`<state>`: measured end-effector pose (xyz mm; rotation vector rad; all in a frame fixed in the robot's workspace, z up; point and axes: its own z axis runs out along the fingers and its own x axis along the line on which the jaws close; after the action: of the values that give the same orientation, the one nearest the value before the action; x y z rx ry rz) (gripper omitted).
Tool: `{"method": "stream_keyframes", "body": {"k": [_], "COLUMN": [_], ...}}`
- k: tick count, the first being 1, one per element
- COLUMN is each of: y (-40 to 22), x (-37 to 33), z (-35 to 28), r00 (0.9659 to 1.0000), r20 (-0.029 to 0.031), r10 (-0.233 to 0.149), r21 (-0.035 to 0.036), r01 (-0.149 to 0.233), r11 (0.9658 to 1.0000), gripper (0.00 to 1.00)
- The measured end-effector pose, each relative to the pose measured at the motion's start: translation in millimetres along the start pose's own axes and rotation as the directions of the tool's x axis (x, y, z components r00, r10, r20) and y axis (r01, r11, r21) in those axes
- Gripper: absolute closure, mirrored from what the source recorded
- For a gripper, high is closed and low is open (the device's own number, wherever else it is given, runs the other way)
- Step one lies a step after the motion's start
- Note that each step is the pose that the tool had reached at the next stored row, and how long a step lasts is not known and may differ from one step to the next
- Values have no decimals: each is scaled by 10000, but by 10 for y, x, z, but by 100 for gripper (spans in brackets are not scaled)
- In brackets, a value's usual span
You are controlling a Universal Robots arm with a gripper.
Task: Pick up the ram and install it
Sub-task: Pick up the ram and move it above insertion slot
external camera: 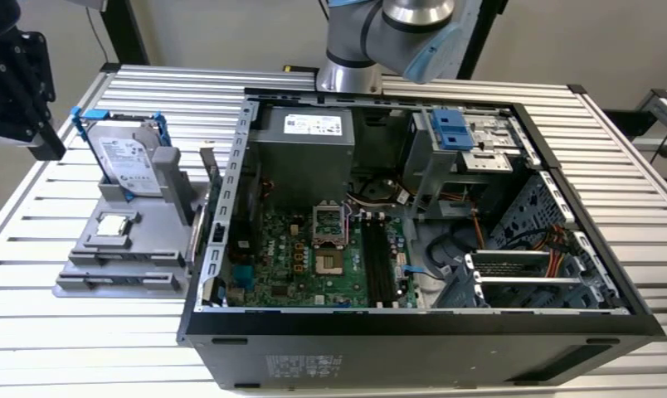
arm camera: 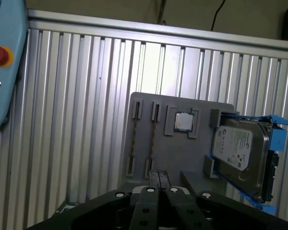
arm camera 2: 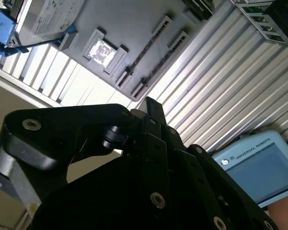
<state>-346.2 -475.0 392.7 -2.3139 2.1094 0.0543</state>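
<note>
Ribbed aluminium surface [external camera: 112, 348] all around you, and the open computer case [external camera: 422, 332] sits in the middle of the exterior view, with its motherboard [external camera: 311, 257] facing up. The grey fixture [external camera: 112, 274] lies at the left of that frame, just beside the case wall. The silver hard drive [external camera: 129, 162] stands upright on it in its blue frame. The small square processor chip [external camera: 112, 224] lies flat below the drive in the frame.

Now the first wrist view. Your tool [arm camera: 159, 178] hangs above the surface and points toward the fixture. Its black fingers [arm camera: 149, 196] are drawn together at the tips with nothing between them. It touches nothing. In the exterior view its black body sits in the upper left of the frame, well apart from the case.

The ram [arm camera: 152, 139] is on the fixture. It stands on edge between the end clips of a long slot holder just beside the processor chip, so you see it as a thin dark line. A second holder runs parallel, on the side away from the hard drive.

The motherboard's long black slots [external camera: 373, 261] run down the lower middle of the exterior view, well apart from the ram. The arm's grey base [external camera: 350, 79] rises at the top centre, behind the case. A light-blue pendant [arm camera: 5, 72] with a red button is held in a person's hand, well apart from the fixture.
</note>
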Motion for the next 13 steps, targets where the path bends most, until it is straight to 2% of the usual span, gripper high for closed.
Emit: {"method": "stream_keyframes", "body": {"k": [1,13], "y": [0,0], "x": [0,3], "z": [0,2], "r00": [10000,10000], "r20": [1,1], "r10": [0,4], "r21": [0,0], "r01": [0,-4], "r11": [10000,10000], "gripper": [0,0]}}
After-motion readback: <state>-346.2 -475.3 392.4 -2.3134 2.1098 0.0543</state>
